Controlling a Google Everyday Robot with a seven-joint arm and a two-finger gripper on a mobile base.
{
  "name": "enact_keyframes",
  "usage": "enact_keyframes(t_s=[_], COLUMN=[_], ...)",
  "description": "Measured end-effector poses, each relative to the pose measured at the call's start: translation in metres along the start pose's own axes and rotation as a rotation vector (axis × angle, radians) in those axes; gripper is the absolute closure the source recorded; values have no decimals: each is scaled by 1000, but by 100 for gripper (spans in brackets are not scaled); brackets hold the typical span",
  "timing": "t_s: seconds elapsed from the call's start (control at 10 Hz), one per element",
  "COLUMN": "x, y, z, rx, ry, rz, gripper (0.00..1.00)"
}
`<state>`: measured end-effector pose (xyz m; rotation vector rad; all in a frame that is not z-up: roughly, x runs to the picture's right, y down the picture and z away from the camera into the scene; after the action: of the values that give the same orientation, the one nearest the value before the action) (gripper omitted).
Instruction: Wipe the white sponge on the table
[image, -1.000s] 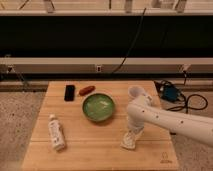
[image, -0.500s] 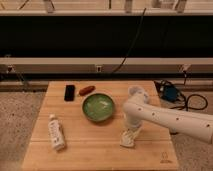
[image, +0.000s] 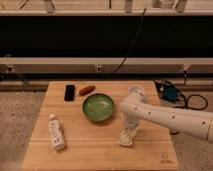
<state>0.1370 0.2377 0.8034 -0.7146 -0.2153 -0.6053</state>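
My gripper (image: 128, 134) points straight down at the end of the white arm that reaches in from the right. It is shut on the white sponge (image: 125, 141) and presses it against the table (image: 90, 150) at the front right, just right of the bowl. The sponge shows as a small off-white pad under the gripper, partly hidden by it. The table is a light-brown wooden top with a small dark logo (image: 164, 158) at its front right corner.
A green bowl (image: 98, 107) stands mid-table, close to the left of the arm. A white labelled bottle (image: 56, 132) lies at the front left. A black flat object (image: 69, 92) and a red object (image: 86, 90) lie at the back. A white cup (image: 136, 92) stands behind the arm.
My gripper and the sponge have slid a little to the left and away from the front edge across the table. Nothing else has moved.
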Motion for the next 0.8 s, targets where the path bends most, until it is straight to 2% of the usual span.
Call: enact_keyframes(t_s=[0.4,0.8], x=[24,8], y=[9,-6], z=[0,-3], rx=[0,-8], ry=[-7,7], rz=[34,2], gripper=[99,99])
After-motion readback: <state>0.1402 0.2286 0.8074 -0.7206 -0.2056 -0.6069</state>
